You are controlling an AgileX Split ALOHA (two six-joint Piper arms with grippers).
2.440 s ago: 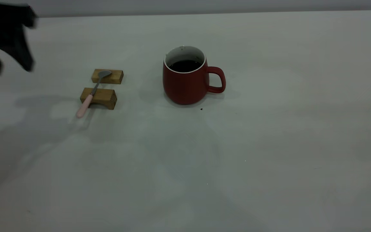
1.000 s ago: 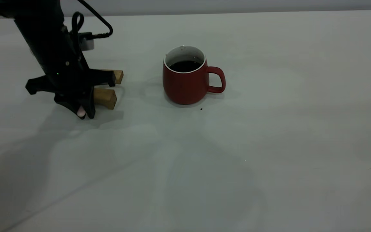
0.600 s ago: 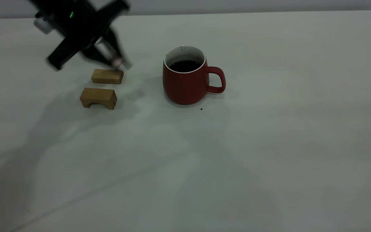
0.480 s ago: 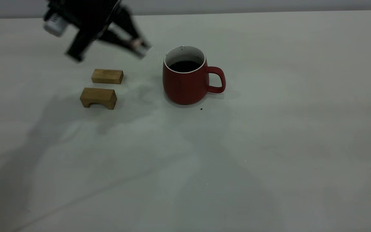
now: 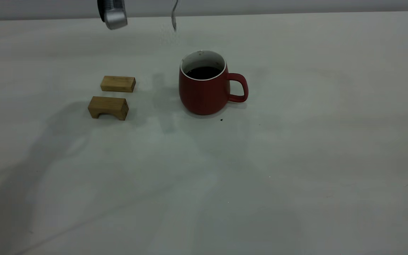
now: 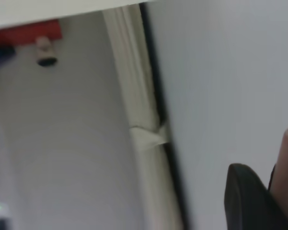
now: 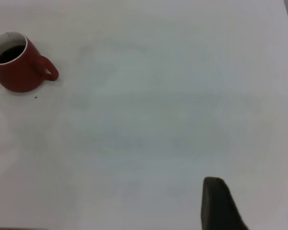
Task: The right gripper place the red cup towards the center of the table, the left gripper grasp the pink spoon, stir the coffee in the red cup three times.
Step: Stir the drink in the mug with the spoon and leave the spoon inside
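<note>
Grey spoon bowl [image 5: 174,16] hangs above the red cup [image 5: 204,88] — left tool [image 5: 112,14] alongside.

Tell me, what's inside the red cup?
The red cup holds dark, almost black coffee, below white inner walls. Nothing else shows in it; the spoon hangs above, outside. What lies beneath the coffee's surface is hidden.

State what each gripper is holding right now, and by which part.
The left gripper grips the pink spoon by its pink handle, bowl hanging down. The right gripper is open, holding nothing.
</note>
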